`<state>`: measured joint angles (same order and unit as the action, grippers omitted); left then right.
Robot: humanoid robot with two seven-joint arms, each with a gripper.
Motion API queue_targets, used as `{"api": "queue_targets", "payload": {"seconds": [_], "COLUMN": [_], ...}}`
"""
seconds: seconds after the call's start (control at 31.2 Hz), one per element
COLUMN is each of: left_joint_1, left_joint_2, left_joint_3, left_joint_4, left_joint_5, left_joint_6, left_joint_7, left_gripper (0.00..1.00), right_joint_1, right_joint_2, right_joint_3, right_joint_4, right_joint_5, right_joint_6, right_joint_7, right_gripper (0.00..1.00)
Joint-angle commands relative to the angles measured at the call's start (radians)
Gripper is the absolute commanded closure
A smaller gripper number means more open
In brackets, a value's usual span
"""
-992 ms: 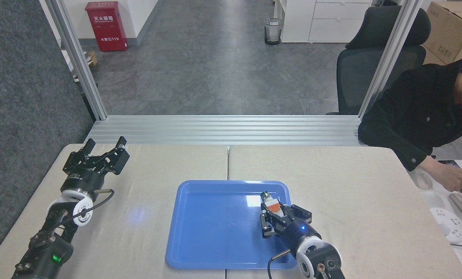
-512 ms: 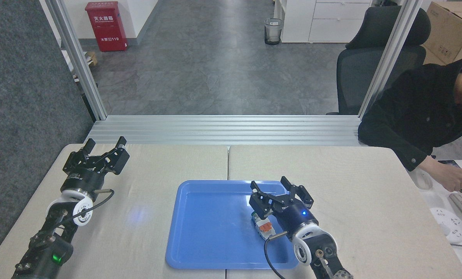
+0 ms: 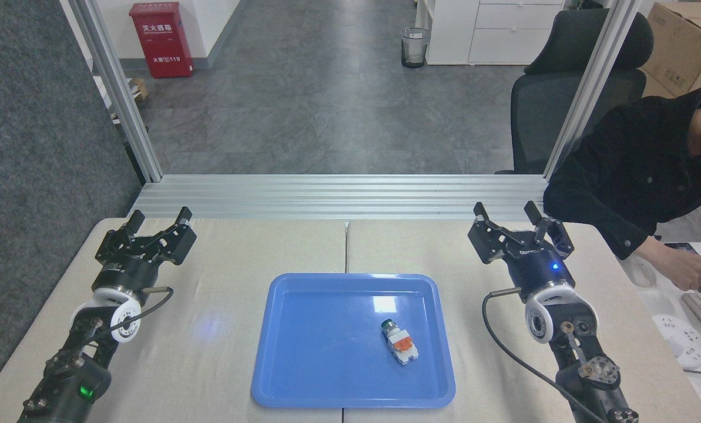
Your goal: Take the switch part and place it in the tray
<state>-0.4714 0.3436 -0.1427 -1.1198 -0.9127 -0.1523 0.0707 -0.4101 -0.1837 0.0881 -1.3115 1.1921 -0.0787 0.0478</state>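
Placement looks done from my console: the switch part [image 3: 399,341] lies on its side inside the tray [image 3: 303,399], right of centre, while my right pincer [image 3: 521,221] and left pincer [image 3: 157,222] hover spread and empty above the tabletop [image 3: 562,258].

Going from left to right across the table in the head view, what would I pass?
Left gripper → blue tray → switch part lying in the tray → right gripper → person's hand.
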Motion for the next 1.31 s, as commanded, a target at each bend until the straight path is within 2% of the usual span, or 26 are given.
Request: {"api": "queue_targets", "payload": {"seconds": [0.0,0.19,0.38,1.28], "left_joint_1": [0.0,0.0,0.0,-0.001], "left_joint_2": [0.0,0.0,0.0,0.0], "left_joint_3": [0.0,0.0,0.0,0.0], "left_joint_4": [0.0,0.0,0.0,0.0], "left_joint_5": [0.0,0.0,0.0,0.0], "left_joint_6": [0.0,0.0,0.0,0.0], "left_joint_7": [0.0,0.0,0.0,0.0], "left_gripper": [0.0,0.0,0.0,0.0], "right_joint_1": [0.007,0.025,0.025,0.025], "right_joint_2": [-0.221,-0.212,-0.217,-0.204], "right_joint_3": [-0.12,-0.117,-0.116,-0.107], "right_joint_4": [0.064,0.061,0.061,0.054], "right_joint_5": [-0.017,-0.02,-0.02,-0.022], "right_joint_6": [0.033,0.025,0.016,0.014], "right_joint_7": [-0.008,-0.002,0.053,0.052], "right_gripper": [0.0,0.0,0.0,0.0]}}
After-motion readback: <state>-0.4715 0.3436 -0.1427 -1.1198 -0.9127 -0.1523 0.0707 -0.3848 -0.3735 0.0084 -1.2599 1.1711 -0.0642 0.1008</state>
